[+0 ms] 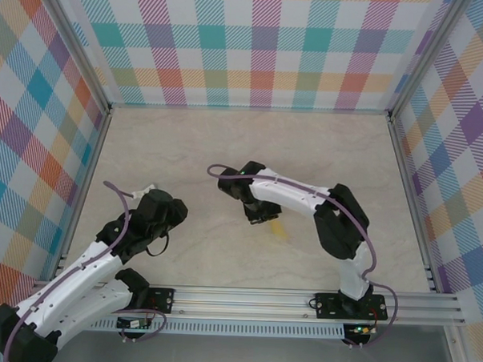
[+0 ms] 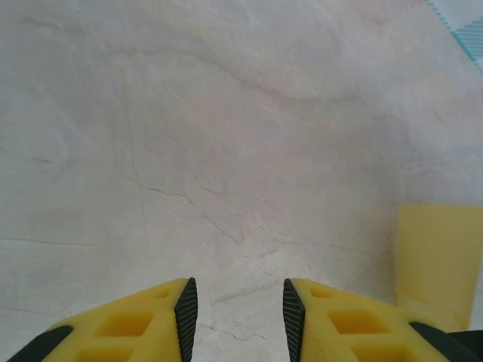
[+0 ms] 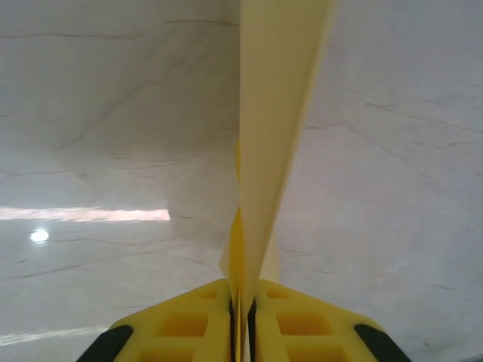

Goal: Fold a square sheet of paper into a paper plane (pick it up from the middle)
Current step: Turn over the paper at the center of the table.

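Pale marbled worktop [image 1: 227, 148], boxed in by plaid walls [image 1: 263, 46]. Seeing right gripper [image 3: 240, 308] slightly open around the yellow paper [image 3: 275, 113], with the folded layers between the pads at their near end, so the paper stands edge-on and runs away from the wrist camera. Reads as a loose grip to hold the creased layers together and present the paper, not just to carry it. From above, can place the paper just beyond that gripper, near worktop centre and low to the surface; cannot tell whether touching it.

Found left gripper [image 2: 240, 305] partly open with nothing between the pads, well above bare worktop, the paper off to its right and apart from it. Probably standby: moving, but kept clear so as not to crush the fold, yet near enough to come in for a press or a second grip.

Judging by the narrow doubled shape, well into folding; cannot confirm wings or nose. Would watch for slip at the pads: thin stock, small bite.
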Controlling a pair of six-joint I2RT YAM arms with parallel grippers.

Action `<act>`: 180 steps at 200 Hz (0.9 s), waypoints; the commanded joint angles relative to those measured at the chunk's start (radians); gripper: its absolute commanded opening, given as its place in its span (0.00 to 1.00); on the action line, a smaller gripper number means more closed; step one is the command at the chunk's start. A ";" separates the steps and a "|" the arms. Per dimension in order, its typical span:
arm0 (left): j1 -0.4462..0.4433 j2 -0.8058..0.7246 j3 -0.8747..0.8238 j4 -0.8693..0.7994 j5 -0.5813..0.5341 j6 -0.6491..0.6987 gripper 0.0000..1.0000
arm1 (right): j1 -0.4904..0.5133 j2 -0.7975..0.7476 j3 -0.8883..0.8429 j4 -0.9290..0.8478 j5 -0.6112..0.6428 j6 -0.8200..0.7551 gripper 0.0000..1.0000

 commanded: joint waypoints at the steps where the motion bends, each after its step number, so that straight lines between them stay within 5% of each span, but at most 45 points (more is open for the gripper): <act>1: 0.018 -0.036 -0.027 -0.058 -0.056 -0.023 0.39 | 0.027 0.049 0.047 0.069 -0.165 0.006 0.19; 28: 0.020 -0.042 -0.034 -0.060 -0.034 -0.018 0.40 | 0.026 0.017 -0.027 0.287 -0.382 0.001 0.29; 55: 0.023 -0.022 -0.040 0.000 0.039 0.017 0.42 | 0.016 -0.148 -0.180 0.474 -0.453 0.004 0.48; 70: 0.025 0.015 -0.045 0.061 0.098 0.031 0.43 | -0.019 -0.246 -0.302 0.596 -0.525 0.009 0.50; 123: 0.026 0.338 0.042 0.397 0.495 0.110 0.35 | -0.184 -0.493 -0.710 1.024 -0.800 0.104 0.10; 180: -0.011 0.727 0.209 0.557 0.689 0.101 0.31 | -0.195 -0.424 -0.812 1.200 -0.878 0.161 0.07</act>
